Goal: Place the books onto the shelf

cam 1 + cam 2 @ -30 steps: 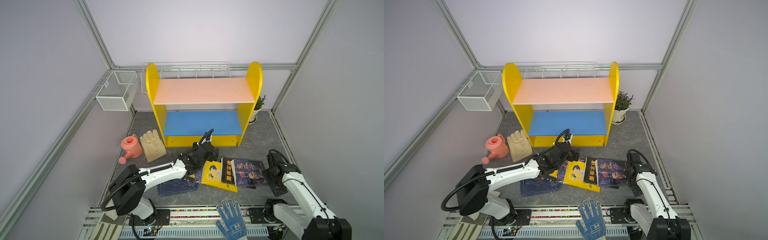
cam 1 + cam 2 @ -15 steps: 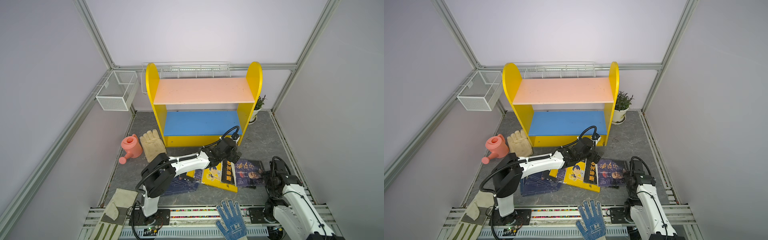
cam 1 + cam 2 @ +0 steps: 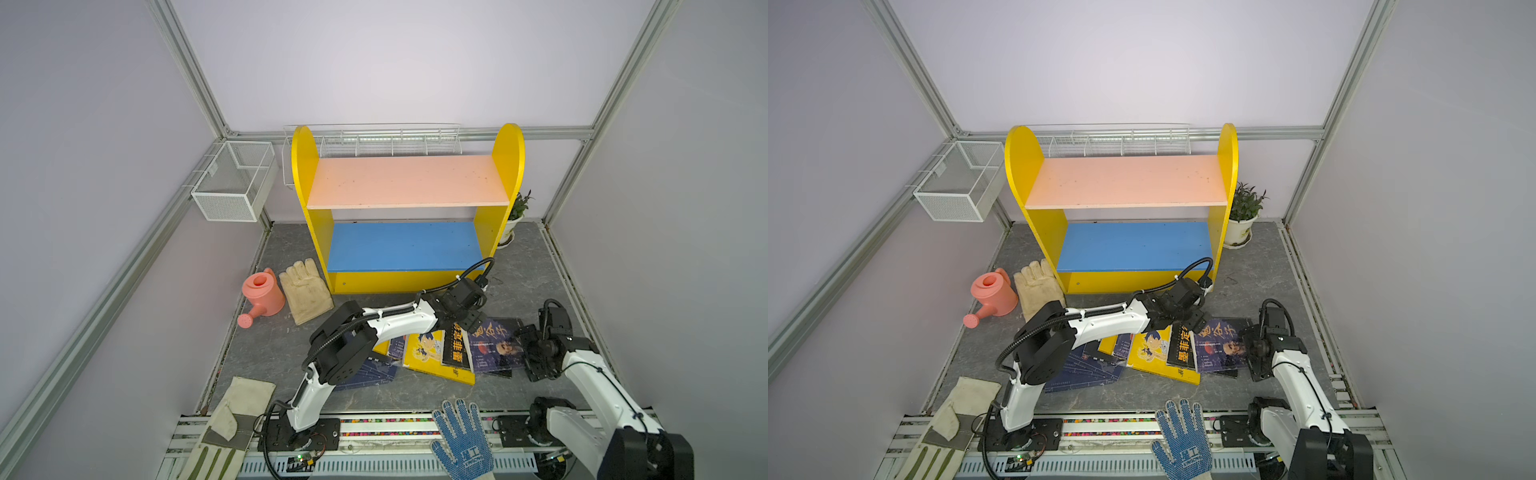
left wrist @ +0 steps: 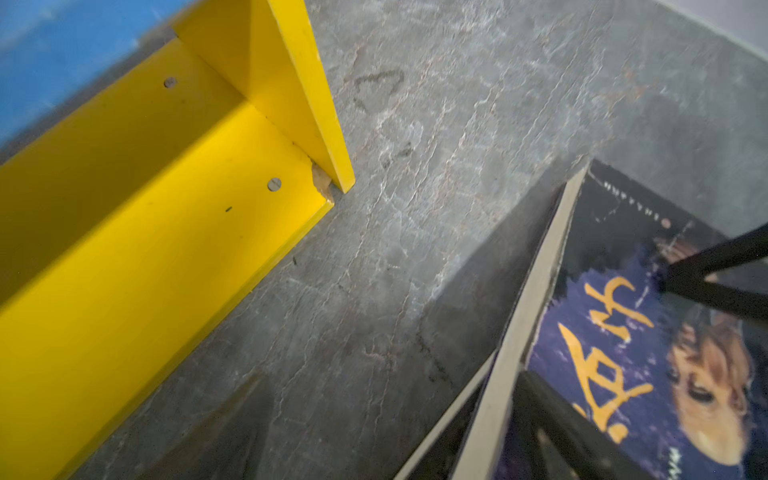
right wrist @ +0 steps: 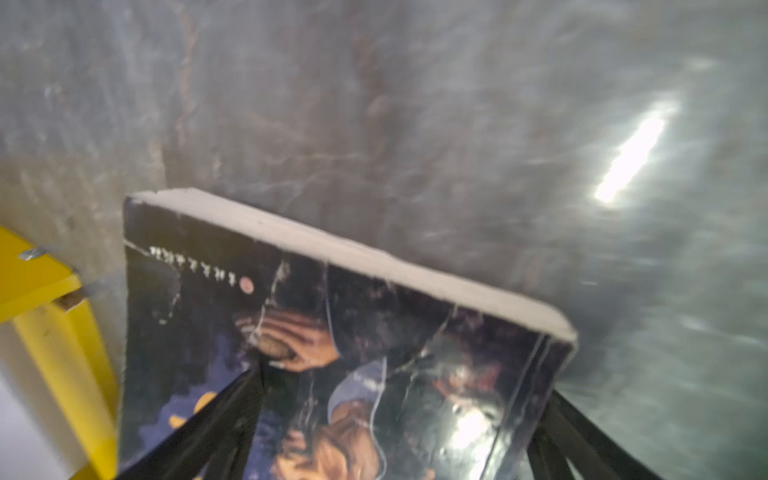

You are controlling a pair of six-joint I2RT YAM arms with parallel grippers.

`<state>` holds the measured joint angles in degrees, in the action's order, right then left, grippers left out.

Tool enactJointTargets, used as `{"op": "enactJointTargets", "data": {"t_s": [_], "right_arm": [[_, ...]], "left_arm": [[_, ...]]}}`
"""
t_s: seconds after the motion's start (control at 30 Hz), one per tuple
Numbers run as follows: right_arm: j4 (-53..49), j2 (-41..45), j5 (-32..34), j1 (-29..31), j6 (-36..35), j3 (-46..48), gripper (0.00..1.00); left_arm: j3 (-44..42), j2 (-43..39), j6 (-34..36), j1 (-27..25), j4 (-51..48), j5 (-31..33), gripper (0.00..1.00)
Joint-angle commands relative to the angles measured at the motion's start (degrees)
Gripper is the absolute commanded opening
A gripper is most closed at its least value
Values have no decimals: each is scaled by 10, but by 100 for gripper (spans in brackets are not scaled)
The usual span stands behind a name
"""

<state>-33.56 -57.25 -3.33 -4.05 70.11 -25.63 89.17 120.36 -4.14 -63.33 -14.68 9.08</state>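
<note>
The shelf (image 3: 304,166) has yellow side panels, a pink upper board and a blue lower board. A yellow book (image 3: 420,356) carries a cartoon figure, a black book (image 3: 456,350) orange characters, a purple book (image 3: 495,348) yellow ones. The floor (image 3: 415,395) is veined grey, the watering can (image 3: 266,297) pink.

One shelf (image 3: 407,183), one watering can (image 3: 262,297), one potted plant (image 3: 1244,212). Three gloves (image 3: 305,293), two arms (image 3: 395,322). Books (image 3: 424,353) overlap: at least five.

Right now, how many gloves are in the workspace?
3. A beige glove lies between the pink watering can and the shelf; a white work glove at the front left; a blue dotted glove on the front rail. The books could hide more.
</note>
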Motion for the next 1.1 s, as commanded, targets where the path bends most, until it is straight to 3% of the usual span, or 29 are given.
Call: {"op": "enactJointTargets", "data": {"t_s": [0.0,0.17,0.33,0.53,0.7,1.0,1.07], "right_arm": [[63,-62,-91,0,-15,40,99],[112,-75,-113,1,-23,41,98],[155,-35,-109,0,-27,48,87],[197,32,-91,0,-29,66,63],[207,58,-85,0,-59,57,51],[222,57,-97,9,-124,18,40],[229,57,-105,13,-135,13,29]], "left_arm": [[19,16,15,-1,-40,19,83],[18,22,18,-1,-53,28,66],[18,31,24,-1,-60,25,56],[5,34,21,-1,-49,10,53],[-2,34,18,-1,-36,-19,50],[-8,30,15,0,-14,-51,48],[-10,30,12,0,-12,-55,47]]}}
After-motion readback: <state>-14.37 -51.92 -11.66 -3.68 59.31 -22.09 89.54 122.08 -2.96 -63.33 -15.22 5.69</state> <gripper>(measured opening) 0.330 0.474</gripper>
